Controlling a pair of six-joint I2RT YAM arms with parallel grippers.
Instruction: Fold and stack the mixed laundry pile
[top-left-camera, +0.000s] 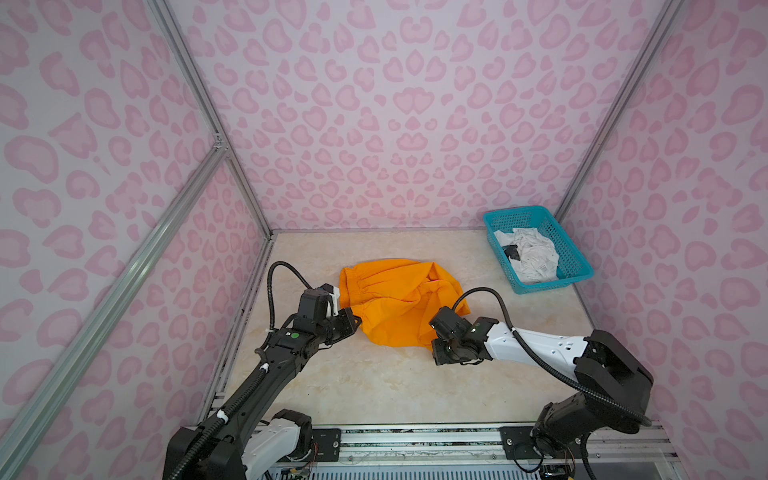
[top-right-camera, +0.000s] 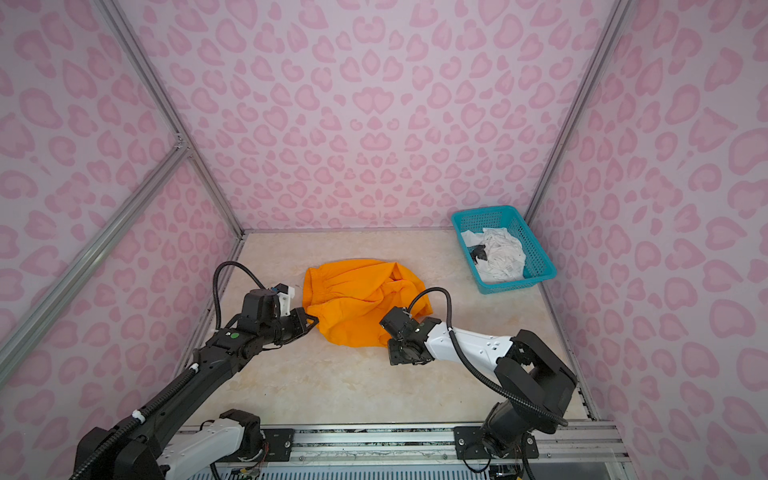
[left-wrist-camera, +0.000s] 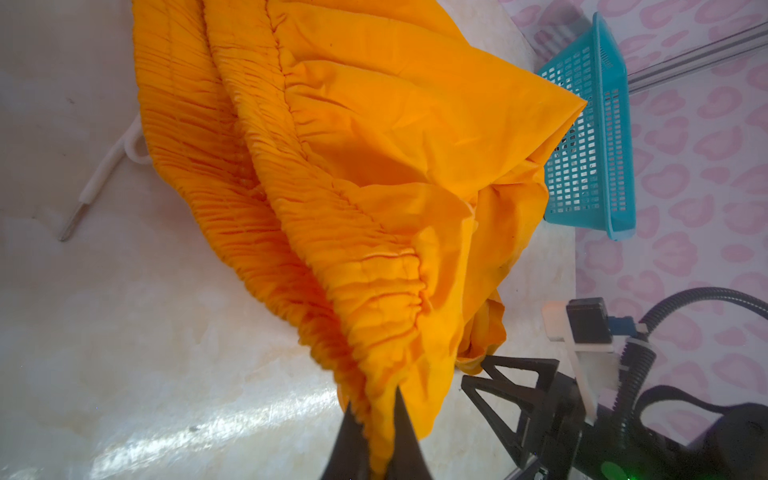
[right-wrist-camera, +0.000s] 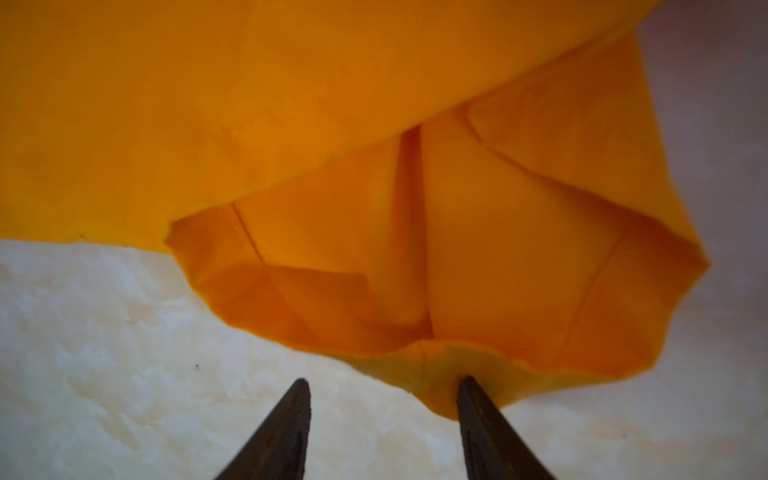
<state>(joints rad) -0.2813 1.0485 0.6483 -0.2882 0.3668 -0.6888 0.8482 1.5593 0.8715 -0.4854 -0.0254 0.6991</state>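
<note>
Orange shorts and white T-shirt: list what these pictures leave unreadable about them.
- white T-shirt: crumpled in the teal basket; print mostly buried in its folds, too small in both top views.
- orange shorts: near hem hidden behind the right end effector in both top views.
- white drawstring: one end only, left wrist view; rest under the shorts.

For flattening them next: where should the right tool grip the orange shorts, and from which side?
Probably the leg hem of the orange shorts, coming low from the robot's side. It curls off the table toward the open right tool; the left tool holds the waistband.
</note>
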